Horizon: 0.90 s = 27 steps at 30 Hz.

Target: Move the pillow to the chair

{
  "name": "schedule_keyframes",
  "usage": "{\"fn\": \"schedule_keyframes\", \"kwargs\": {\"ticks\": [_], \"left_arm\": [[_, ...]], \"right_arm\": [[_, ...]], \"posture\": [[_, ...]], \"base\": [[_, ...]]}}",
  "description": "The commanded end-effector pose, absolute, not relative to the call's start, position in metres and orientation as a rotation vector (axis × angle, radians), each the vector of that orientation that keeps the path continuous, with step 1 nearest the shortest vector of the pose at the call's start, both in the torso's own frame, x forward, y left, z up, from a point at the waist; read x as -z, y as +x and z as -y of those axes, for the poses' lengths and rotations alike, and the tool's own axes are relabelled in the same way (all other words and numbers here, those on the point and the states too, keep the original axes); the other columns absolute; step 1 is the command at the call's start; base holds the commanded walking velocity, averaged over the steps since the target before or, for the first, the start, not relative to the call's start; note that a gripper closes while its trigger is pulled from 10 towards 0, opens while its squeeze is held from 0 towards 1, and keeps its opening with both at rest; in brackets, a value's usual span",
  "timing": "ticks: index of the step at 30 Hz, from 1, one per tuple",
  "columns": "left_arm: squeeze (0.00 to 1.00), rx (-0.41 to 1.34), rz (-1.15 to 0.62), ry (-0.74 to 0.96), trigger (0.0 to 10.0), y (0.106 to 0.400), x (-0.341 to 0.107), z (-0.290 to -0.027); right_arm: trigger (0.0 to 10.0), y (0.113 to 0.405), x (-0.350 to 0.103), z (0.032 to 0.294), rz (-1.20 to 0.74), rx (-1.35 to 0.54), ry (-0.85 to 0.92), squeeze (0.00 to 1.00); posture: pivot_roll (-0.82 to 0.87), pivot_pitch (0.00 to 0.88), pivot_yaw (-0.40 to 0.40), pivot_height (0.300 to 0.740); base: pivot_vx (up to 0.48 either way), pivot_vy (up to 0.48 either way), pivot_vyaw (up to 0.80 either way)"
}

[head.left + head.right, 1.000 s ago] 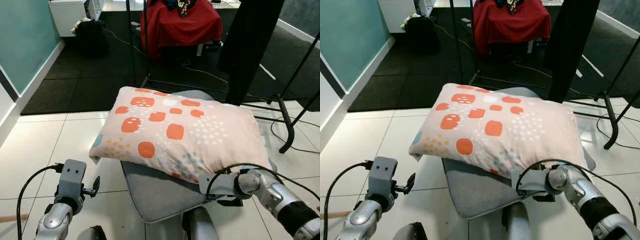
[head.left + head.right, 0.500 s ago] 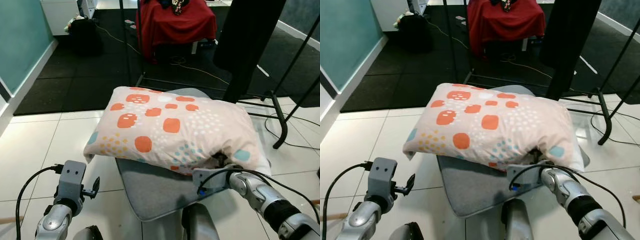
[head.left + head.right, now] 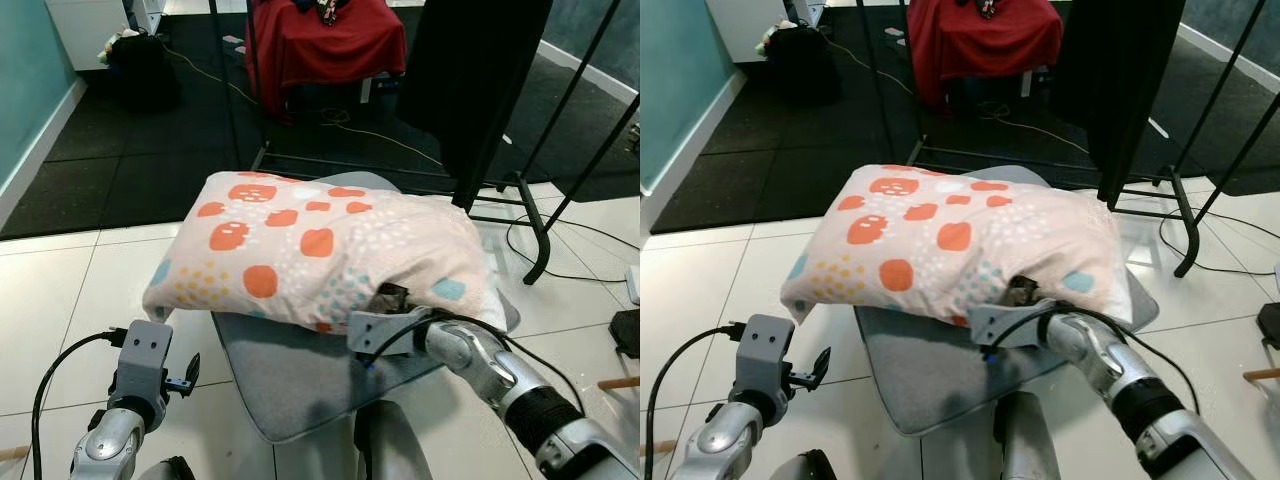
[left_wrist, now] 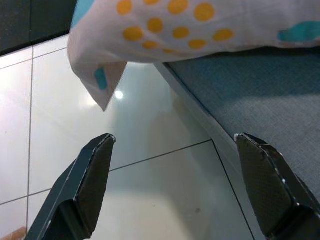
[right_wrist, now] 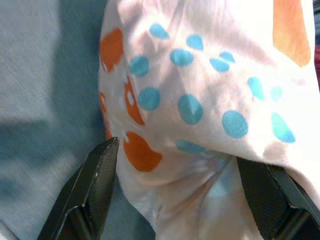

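Observation:
A pale pink pillow (image 3: 300, 240) with orange blobs and coloured dots lies across the grey chair seat (image 3: 290, 380) straight ahead. It overhangs the seat on the left. My right gripper (image 3: 385, 300) presses into the pillow's near edge toward its right end. In the right wrist view this gripper (image 5: 177, 155) is open, its fingers spread wide around a bulge of pillow fabric (image 5: 200, 90). My left gripper (image 3: 185, 375) hangs low at the left over the white tiles. It stands open (image 4: 172, 137) below the pillow's overhanging corner (image 4: 100, 75), beside the seat edge (image 4: 260, 85).
A black rack with a dark garment (image 3: 470, 80) stands behind the chair, its legs (image 3: 530, 230) and cables spread over the tiles at right. A red-draped object (image 3: 320, 45) and a black bag (image 3: 140, 65) sit on the dark mat beyond. White floor lies open at left.
My right gripper has pushed forward and leftward into the pillow's near edge, denting it. The camera has shifted, sliding the scene left. The left arm stays where it was.

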<state>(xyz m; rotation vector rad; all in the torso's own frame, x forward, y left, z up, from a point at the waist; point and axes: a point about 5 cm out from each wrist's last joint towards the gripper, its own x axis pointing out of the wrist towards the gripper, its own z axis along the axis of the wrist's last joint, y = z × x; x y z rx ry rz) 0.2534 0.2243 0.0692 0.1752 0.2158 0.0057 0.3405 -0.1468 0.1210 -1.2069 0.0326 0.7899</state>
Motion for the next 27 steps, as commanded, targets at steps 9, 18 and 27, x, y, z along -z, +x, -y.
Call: {"fn": "schedule_keyframes", "kwargs": {"ticks": [9, 18, 27], "left_arm": [[0.0, 0.002, -0.234, 0.168, 10.0, 0.251, -0.066, -0.218], [0.0, -0.005, -0.239, 0.163, 10.0, 0.248, -0.065, -0.219], [0.0, -0.003, -0.237, 0.16, 10.0, 0.248, -0.066, -0.218]], "right_arm": [[10.0, 0.33, -0.132, 0.13, -0.1, -0.991, -0.959, 0.0], [10.0, 0.345, -0.113, 0.16, -0.208, -0.802, -1.218, 0.0], [10.0, 0.34, -0.085, 0.184, -0.311, -0.725, -1.411, 0.0]], "posture": [[-0.14, 0.208, -0.03, 0.3], [-0.14, 0.219, -0.036, 0.3], [-0.14, 0.229, -0.036, 0.3]], "base": [[0.0, 0.0, 0.0], [0.0, 0.0, 0.0], [0.0, 0.0, 0.0]]}}
